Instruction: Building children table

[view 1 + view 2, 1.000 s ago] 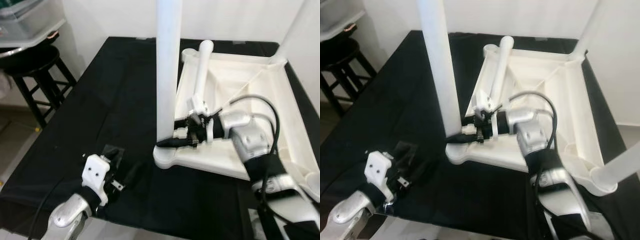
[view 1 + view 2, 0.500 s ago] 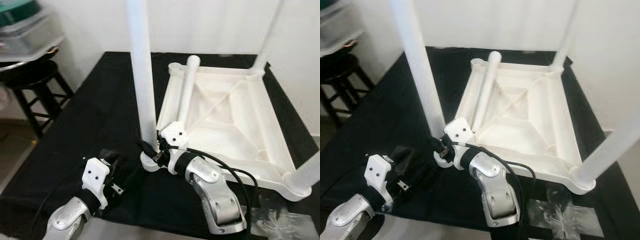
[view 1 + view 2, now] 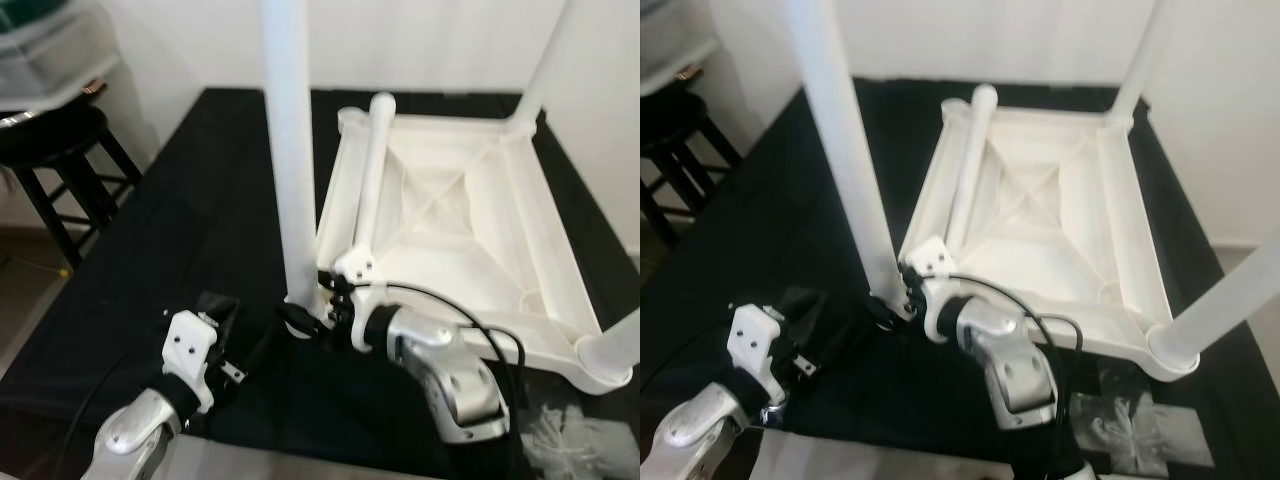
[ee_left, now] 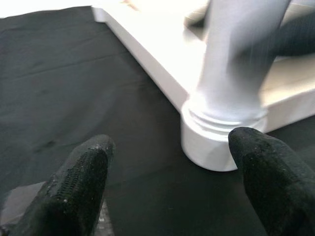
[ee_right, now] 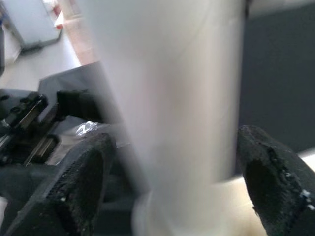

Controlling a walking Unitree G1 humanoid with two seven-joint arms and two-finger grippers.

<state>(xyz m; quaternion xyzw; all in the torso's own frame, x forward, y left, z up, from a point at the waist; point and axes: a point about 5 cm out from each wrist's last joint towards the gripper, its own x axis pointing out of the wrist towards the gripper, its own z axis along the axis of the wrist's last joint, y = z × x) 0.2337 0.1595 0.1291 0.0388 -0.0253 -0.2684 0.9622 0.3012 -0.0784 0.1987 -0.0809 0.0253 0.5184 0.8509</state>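
A white children's table top (image 3: 545,215) lies upside down on the black cloth. One white leg (image 3: 288,150) stands upright in the near-left corner socket (image 4: 216,147). Two more legs stand at the far-right (image 3: 535,80) and near-right (image 3: 620,340) corners. A loose leg (image 3: 368,180) lies inside the top. My right gripper (image 3: 293,316) is at the base of the near-left leg (image 5: 167,98), open, with its fingers (image 5: 83,182) on either side of it. My left gripper (image 4: 172,182) is open low over the cloth, just left of that socket, holding nothing.
A black stool (image 3: 55,150) stands off the table's left side, with a clear plastic bin (image 3: 40,50) above it. Crinkled clear plastic (image 3: 565,440) lies at the near-right edge. A white wall runs behind. Bare black cloth (image 3: 190,200) covers the left half.
The view has shifted. My right arm swung from reaching across the table top to the near side, its gripper staying at the leg's base. The left arm held still.
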